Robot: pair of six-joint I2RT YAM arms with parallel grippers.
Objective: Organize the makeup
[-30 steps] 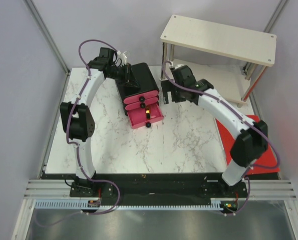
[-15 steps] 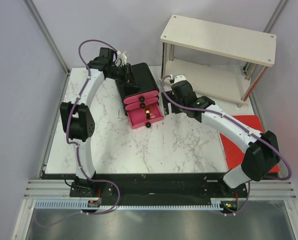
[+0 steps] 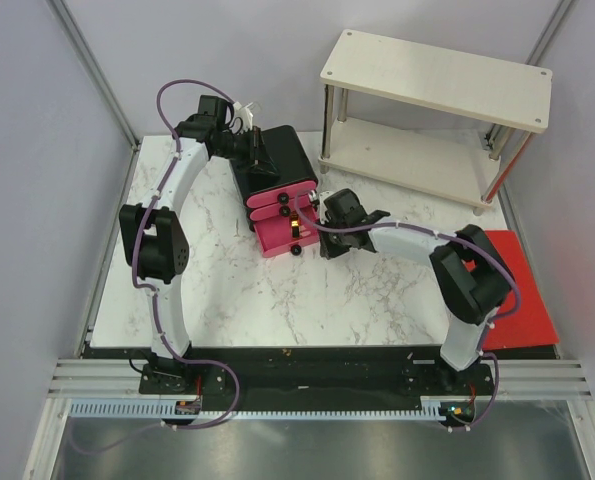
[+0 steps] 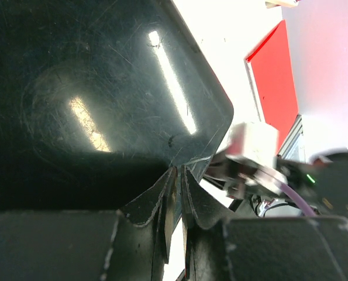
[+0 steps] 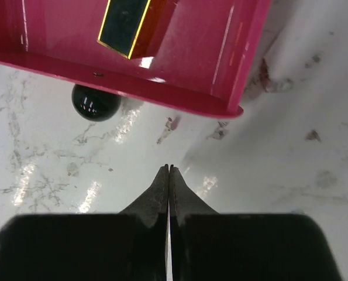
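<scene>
You have the marble counter (image 3: 377, 290) almost bare. A shelf rack (image 3: 437, 75) stands at the far right and a red mat (image 3: 522, 300) lies at the right edge. No makeup shows on any of them.

The black box (image 3: 282, 155) sits at the far middle. Your left gripper (image 4: 176, 187) is against its top front edge. Its fingers show only a thin slit between them, and you cannot tell whether they pinch the box or just lean on it.

The bottom pink drawer (image 3: 275, 238) is pulled out. The one piece of makeup in view, a gold-and-black tube (image 5: 126, 22), lies inside it.

Your right gripper (image 5: 169, 172) hangs low over the counter, just off the drawer's front corner and to one side of the round black knob (image 5: 96, 102). Its fingers are pressed together and hold nothing.

This looks like the drawer-closing step. Next you probably need to bring the closed fingers to the middle of the drawer front, near the knob, and push straight toward the box. A push at the corner could skew the drawer or turn the box, so keep the left arm bracing.
</scene>
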